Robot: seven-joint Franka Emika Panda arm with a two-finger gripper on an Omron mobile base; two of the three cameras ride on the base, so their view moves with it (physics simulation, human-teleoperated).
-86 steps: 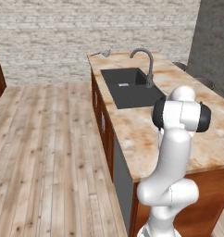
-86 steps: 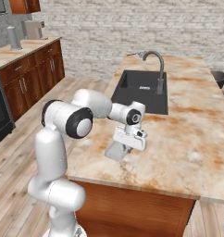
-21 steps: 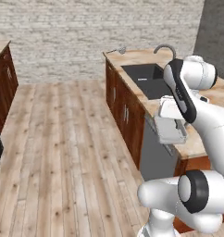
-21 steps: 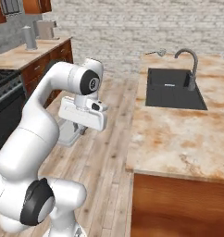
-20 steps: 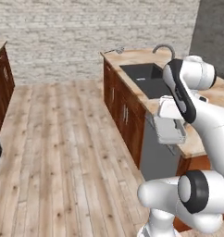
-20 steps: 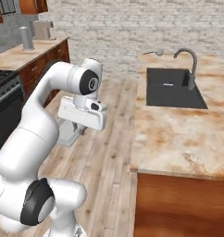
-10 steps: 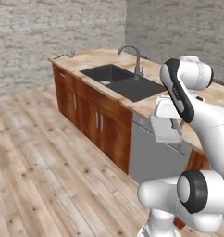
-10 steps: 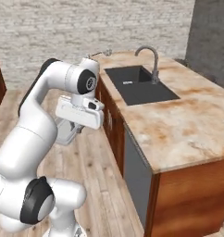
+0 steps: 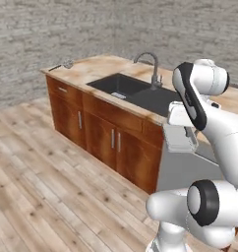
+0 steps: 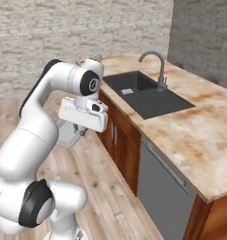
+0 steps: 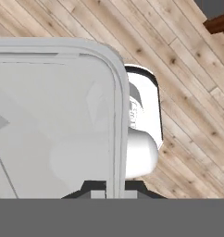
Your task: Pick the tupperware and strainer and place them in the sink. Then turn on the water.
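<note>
Since half a second ago the whole scene has swung in both base views, so the base has turned; the sink now sits more central and the arm's pose looks unchanged.

Left base view: the tupperware hangs below the hand, off the near edge of the table and over the floor, not yet above the sink. The faucet stands at the far rim of the basin. The strainer lies well apart at the far left end of the table.

Right base view: the container shows as a pale slab under the wrist at, beside the cabinet fronts and short of the basin.

Hand view: the tool is pressed together on the container's rim, one wall of it pinched between the fingertips; the translucent tub hangs with its broad face in view over the floorboards.

Judgement: the step in hand is carrying the container to the basin. To do it well, lift it above table height before crossing the edge, approach from the open side away from the faucet, lower it into the basin and only then release. A rim pinch may let the tub swing, so move steadily.
</note>
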